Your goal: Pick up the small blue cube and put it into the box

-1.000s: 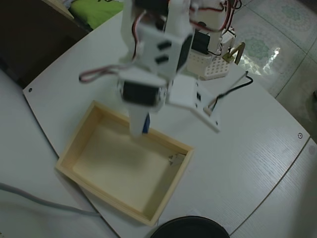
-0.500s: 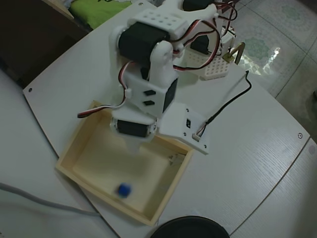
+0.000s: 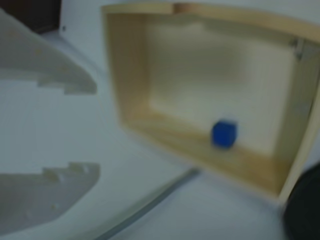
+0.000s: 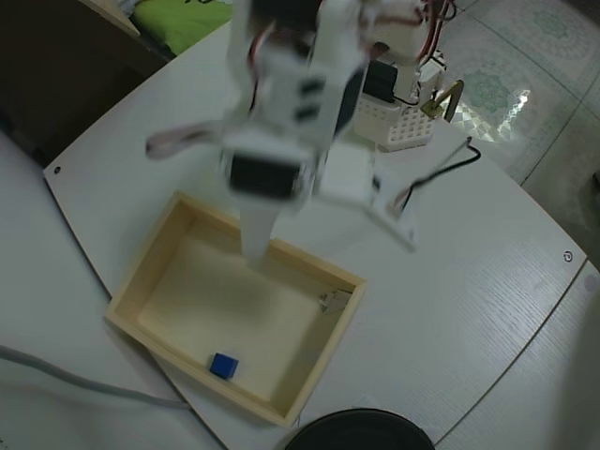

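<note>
We see the big white table [image 4: 487, 281] first. On it sits the box [image 4: 150, 258]. Above it hangs our gripper [image 3: 75, 127], its fingers apart and empty. The small blue cube [image 4: 223, 365] lies inside the box, near one wall. We think the job is done; next we just back away.

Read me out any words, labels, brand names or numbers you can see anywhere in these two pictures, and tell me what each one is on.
None: no readable text in either view.
The small blue cube has plain faces.
The box is bare pale wood.
The arm is motion-blurred; its dark slots are not lettering.
</note>
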Robot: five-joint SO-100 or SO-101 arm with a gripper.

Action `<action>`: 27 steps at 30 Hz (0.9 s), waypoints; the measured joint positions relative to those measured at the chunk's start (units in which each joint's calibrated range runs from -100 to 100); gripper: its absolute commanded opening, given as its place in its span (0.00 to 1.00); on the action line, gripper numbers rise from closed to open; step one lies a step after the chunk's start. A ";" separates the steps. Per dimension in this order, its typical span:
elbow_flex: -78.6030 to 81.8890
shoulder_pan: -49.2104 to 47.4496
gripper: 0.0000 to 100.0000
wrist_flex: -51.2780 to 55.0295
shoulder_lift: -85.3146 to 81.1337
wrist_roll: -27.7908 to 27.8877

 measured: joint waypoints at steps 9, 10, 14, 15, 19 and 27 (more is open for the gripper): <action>5.70 4.79 0.13 0.00 -19.04 0.00; 7.42 6.04 0.13 0.00 -20.48 0.00; 15.66 10.76 0.13 -3.33 -25.81 -0.63; 18.01 12.09 0.13 -4.95 -27.34 -1.47; 28.78 14.74 0.13 -10.83 -34.70 -3.69; 54.57 15.11 0.13 -20.55 -51.71 -4.21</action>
